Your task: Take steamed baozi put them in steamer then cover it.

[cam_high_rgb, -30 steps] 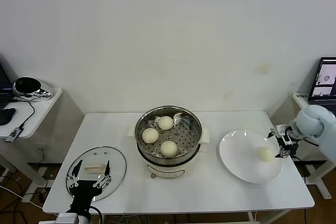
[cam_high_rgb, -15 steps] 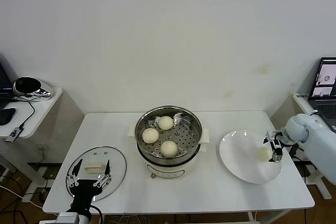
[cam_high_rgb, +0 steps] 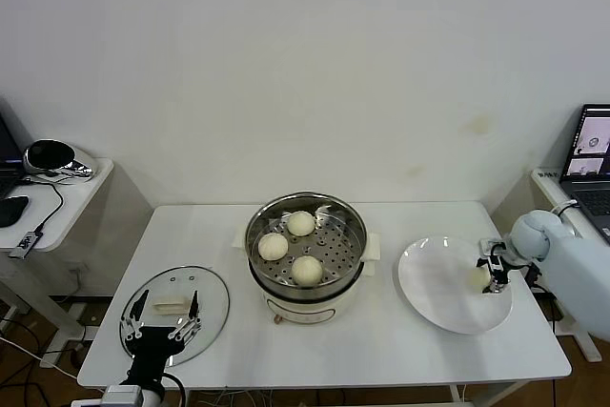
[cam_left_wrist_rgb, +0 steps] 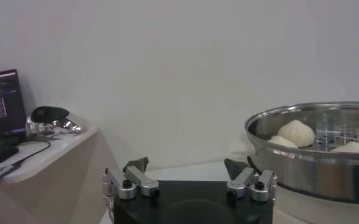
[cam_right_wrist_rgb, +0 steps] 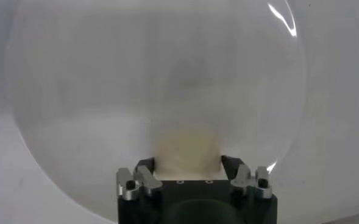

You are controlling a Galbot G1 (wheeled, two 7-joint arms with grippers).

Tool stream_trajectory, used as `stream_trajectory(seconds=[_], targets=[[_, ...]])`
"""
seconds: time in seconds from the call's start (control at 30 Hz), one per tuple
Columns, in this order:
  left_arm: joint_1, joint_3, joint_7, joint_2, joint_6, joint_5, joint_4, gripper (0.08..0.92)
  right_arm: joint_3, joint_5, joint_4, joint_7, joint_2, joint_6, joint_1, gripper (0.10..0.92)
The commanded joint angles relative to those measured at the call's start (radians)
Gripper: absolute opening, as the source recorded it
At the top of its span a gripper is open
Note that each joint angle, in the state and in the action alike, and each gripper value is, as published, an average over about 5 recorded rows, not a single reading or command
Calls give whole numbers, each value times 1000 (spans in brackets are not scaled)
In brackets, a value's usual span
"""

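Observation:
The steamer (cam_high_rgb: 257, 256) stands mid-table with three steamed baozi (cam_high_rgb: 301, 223) on its perforated tray; the left wrist view shows its steel wall (cam_left_wrist_rgb: 313, 173) and the buns (cam_left_wrist_rgb: 297, 131). A fourth baozi (cam_high_rgb: 476, 278) lies on the white plate (cam_high_rgb: 434, 283) at the right. My right gripper (cam_high_rgb: 492, 274) is down at this bun. In the right wrist view its fingers (cam_right_wrist_rgb: 144, 167) are closing on both sides of the baozi (cam_right_wrist_rgb: 187, 145), which still rests on the plate (cam_right_wrist_rgb: 106, 91). My left gripper (cam_high_rgb: 162, 331) hangs open over the glass lid (cam_high_rgb: 212, 295), near the table's front left.
A side table at the left carries a shiny silver object (cam_high_rgb: 52, 157) and cables. A laptop (cam_high_rgb: 591, 145) stands on a stand at the far right, close behind my right arm. The plate lies close to the table's right edge.
My right gripper moved left and down onto the plate and began closing its fingers around the baozi there. The left arm stayed still.

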Motion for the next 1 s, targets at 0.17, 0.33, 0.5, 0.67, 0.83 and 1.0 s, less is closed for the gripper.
stream_trajectory(seconds=[0.17, 0.33, 0.5, 0.67, 0.83, 1.0], targets=[[-6, 1, 1, 0, 1, 0, -1, 823, -244, 247, 208, -20, -144, -99, 250, 620], [-13, 9, 1, 1, 2, 1, 0, 823, -409, 386, 305, -16, -192, -153, 471, 626], [-22, 19, 1, 1, 3, 4, 2, 823, -630, 547, 422, 10, -184, -215, 732, 629], [-27, 30, 1, -2, 2, 6, 1, 823, -810, 697, 510, 44, -92, -284, 956, 636], [-29, 35, 0, -2, -5, 10, 4, 823, -902, 827, 559, 91, 44, -368, 1067, 636], [-31, 37, -2, -4, -11, 17, 5, 823, -946, 933, 555, 146, 186, -448, 1086, 636]])
